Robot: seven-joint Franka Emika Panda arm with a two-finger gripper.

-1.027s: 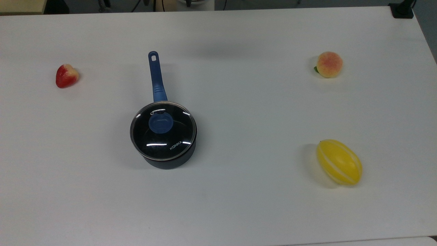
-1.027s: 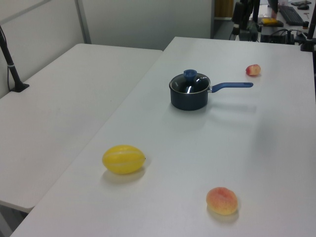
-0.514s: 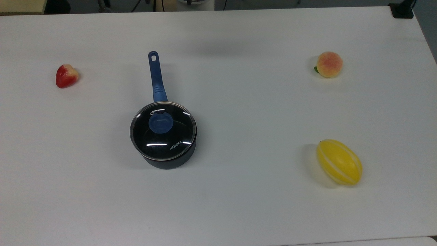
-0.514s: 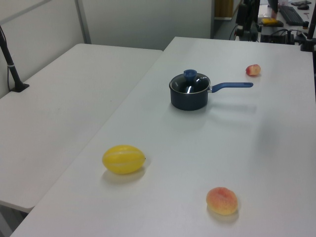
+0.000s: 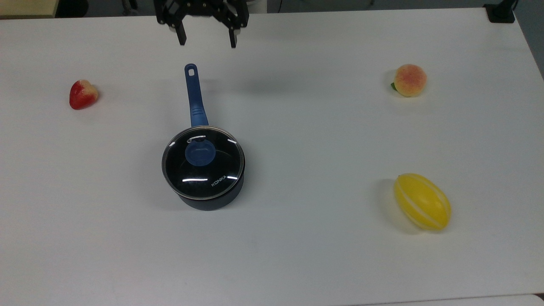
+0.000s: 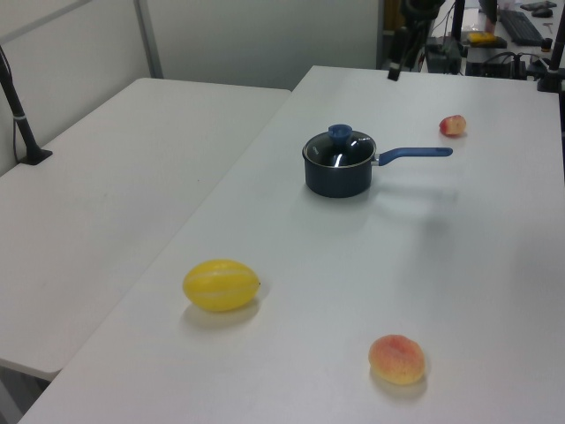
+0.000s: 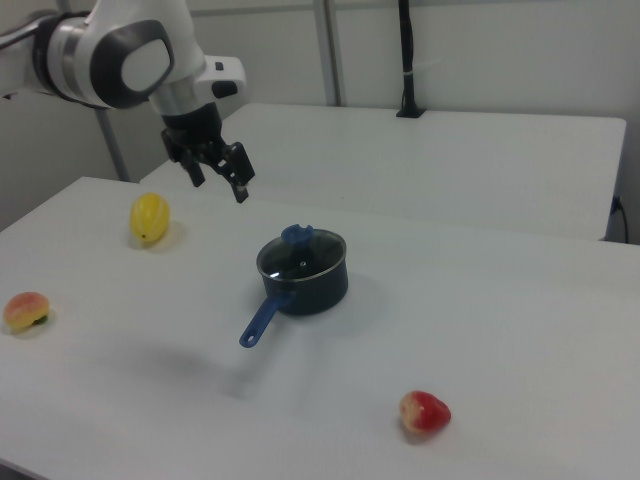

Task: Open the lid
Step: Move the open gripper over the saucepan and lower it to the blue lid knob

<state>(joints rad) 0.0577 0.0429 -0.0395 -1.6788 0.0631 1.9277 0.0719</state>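
Observation:
The lid point(image 5: 214, 172) is a clear glass disc with a steel rim and a blue knob point(image 5: 199, 153). It sits closed on a black saucepan point(image 5: 211, 203) whose blue handle point(image 5: 193, 93) points toward the top view's upper edge. My gripper point(image 5: 207, 41) hangs open above the table beyond the handle's end, well apart from the lid, with nothing between its fingers. In the right view the gripper point(image 7: 218, 185) is up and to the left of the lid point(image 7: 300, 260). In the left view the lid point(image 6: 340, 152) rests on the pan at mid-table.
A strawberry point(image 5: 83, 94) lies at the top view's left, a peach point(image 5: 409, 80) at its upper right and a yellow melon point(image 5: 422, 201) at its lower right. A second white table point(image 6: 115, 177) stands beside this one in the left view.
The gripper has come into the top view from its upper edge and now hangs beyond the pan handle. The saucepan, lid and fruit have not moved.

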